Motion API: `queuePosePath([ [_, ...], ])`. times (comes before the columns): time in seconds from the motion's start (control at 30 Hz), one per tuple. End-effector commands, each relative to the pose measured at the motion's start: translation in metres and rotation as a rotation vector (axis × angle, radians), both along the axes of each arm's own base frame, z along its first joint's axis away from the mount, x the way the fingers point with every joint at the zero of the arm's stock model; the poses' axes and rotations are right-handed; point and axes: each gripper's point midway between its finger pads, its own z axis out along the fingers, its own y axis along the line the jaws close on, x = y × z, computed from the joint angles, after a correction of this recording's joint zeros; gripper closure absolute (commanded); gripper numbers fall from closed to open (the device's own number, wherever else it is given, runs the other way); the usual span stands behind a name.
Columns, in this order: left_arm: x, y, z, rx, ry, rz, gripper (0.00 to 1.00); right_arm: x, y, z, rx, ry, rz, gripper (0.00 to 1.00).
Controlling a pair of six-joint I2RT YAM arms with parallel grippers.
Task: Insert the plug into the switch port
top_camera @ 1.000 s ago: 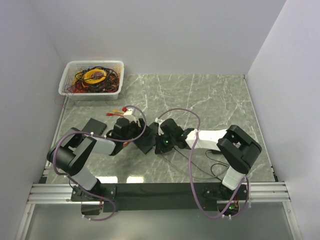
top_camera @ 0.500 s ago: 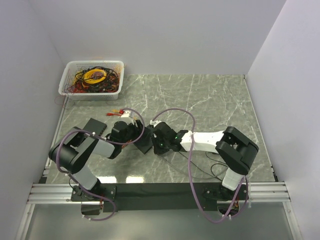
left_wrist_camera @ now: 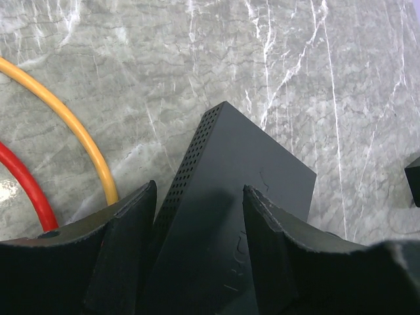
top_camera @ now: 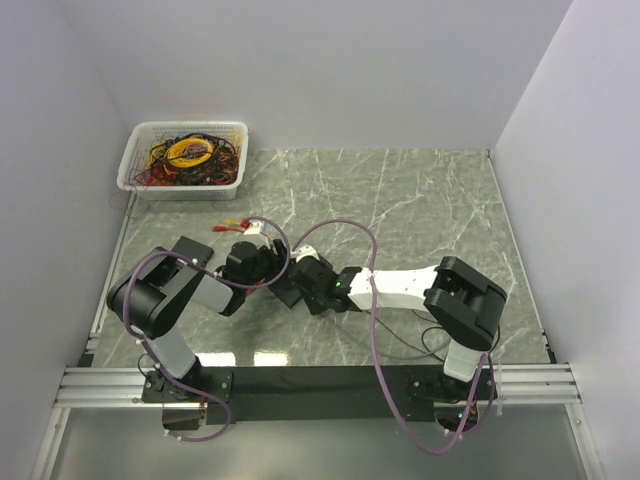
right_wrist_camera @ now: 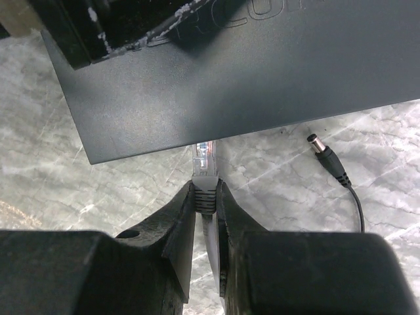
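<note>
The switch [left_wrist_camera: 230, 190] is a flat black box with a perforated side, lying on the marble and filling the gap between my left gripper's [left_wrist_camera: 200, 193] fingers, which press on it. In the top view the switch [top_camera: 288, 291] lies between both grippers. My right gripper [right_wrist_camera: 206, 187] is shut on the plug [right_wrist_camera: 204, 172], a clear connector with a grey boot. Its clear tip touches the switch's near edge [right_wrist_camera: 216, 105]; the port itself is hidden. A left finger [right_wrist_camera: 98, 26] rests on the switch's far corner.
A black barrel connector [right_wrist_camera: 321, 147] on a thin black cord lies right of the plug. Orange [left_wrist_camera: 72, 125] and red [left_wrist_camera: 26, 190] cables curve left of the switch. A white basket of cables [top_camera: 185, 160] stands far left. Another black box [top_camera: 188, 252] sits beside my left arm.
My right gripper has turned in place, keeping the plug at the switch's edge. The left gripper has narrowed a little on the switch.
</note>
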Motion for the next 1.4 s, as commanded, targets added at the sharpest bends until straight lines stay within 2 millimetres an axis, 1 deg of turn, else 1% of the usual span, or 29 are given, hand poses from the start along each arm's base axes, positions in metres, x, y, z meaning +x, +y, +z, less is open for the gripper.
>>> queuePosePath([
  [0.0,-0.006,-0.009,-0.006,-0.01,0.037,-0.04,0.39,0.017,0.014,0.016,0.016,-0.089,-0.029,1.0],
  [0.2,-0.009,-0.01,-0.011,-0.002,0.039,-0.062,0.39,0.026,0.01,0.023,0.01,-0.148,-0.068,1.0],
  [0.33,-0.017,-0.02,-0.008,-0.014,0.017,-0.147,0.39,0.03,0.007,0.028,0.003,-0.185,-0.056,1.0],
  [0.37,-0.023,-0.024,-0.008,-0.022,0.011,-0.197,0.39,0.032,0.006,0.029,-0.001,-0.194,-0.056,1.0],
  [0.4,-0.025,-0.027,-0.004,-0.031,-0.007,-0.221,0.39,0.033,0.008,0.031,0.001,-0.202,-0.051,1.0],
  [0.43,-0.028,-0.03,-0.006,-0.034,-0.007,-0.244,0.39,0.033,0.009,0.034,0.002,-0.211,-0.036,1.0],
  [0.47,-0.036,-0.035,-0.004,-0.051,-0.013,-0.301,0.39,0.033,0.01,0.036,0.006,-0.214,-0.028,1.0],
  [0.53,-0.041,-0.039,-0.003,-0.054,-0.034,-0.348,0.38,0.033,0.016,0.043,0.037,-0.224,0.004,1.0],
  [0.63,-0.049,-0.045,-0.004,-0.062,-0.057,-0.424,0.39,0.028,0.02,0.048,0.061,-0.23,0.073,1.0],
  [0.73,-0.055,-0.05,-0.005,-0.071,-0.068,-0.482,0.39,0.024,0.02,0.048,0.062,-0.233,0.116,1.0],
  [0.8,-0.059,-0.053,-0.007,-0.079,-0.06,-0.514,0.39,0.023,0.016,0.046,0.057,-0.236,0.118,1.0],
  [0.83,-0.062,-0.054,-0.01,-0.084,-0.05,-0.527,0.39,0.025,0.016,0.048,0.066,-0.247,0.112,1.0],
  [0.9,-0.062,-0.053,0.0,-0.135,-0.071,-0.538,0.39,0.024,0.013,0.048,0.08,-0.254,0.104,1.0],
  [0.93,-0.071,-0.052,0.0,-0.167,-0.05,-0.572,0.39,0.025,0.013,0.048,0.092,-0.259,0.094,1.0],
  [0.97,-0.065,-0.047,0.013,-0.22,-0.067,-0.554,0.39,0.029,0.011,0.047,0.085,-0.267,0.076,1.0],
  [1.0,-0.066,-0.045,0.019,-0.253,-0.073,-0.562,0.39,0.03,0.009,0.045,0.077,-0.268,0.068,1.0],
  [1.03,-0.071,-0.04,0.019,-0.281,-0.056,-0.563,0.38,0.032,0.008,0.044,0.076,-0.273,0.056,1.0],
  [1.07,-0.078,-0.038,0.029,-0.351,-0.028,-0.58,0.38,0.035,0.006,0.044,0.073,-0.279,0.043,1.0],
  [1.1,-0.076,-0.032,0.051,-0.399,-0.124,-0.593,0.38,0.038,0.005,0.042,0.073,-0.276,0.034,1.0],
  [1.13,-0.082,-0.029,0.052,-0.434,-0.12,-0.602,0.37,0.039,0.005,0.042,0.074,-0.275,0.027,1.0],
  [1.17,-0.092,-0.028,0.058,-0.486,-0.088,-0.644,0.37,0.04,0.004,0.042,0.072,-0.278,0.022,1.0],
  [1.23,-0.087,-0.026,0.054,-0.496,-0.061,-0.641,0.39,0.042,0.001,0.041,0.069,-0.275,0.017,1.0],
  [1.37,-0.092,-0.026,0.051,-0.486,-0.06,-0.666,0.39,0.047,0.002,0.044,0.085,-0.287,0.013,1.0],
])
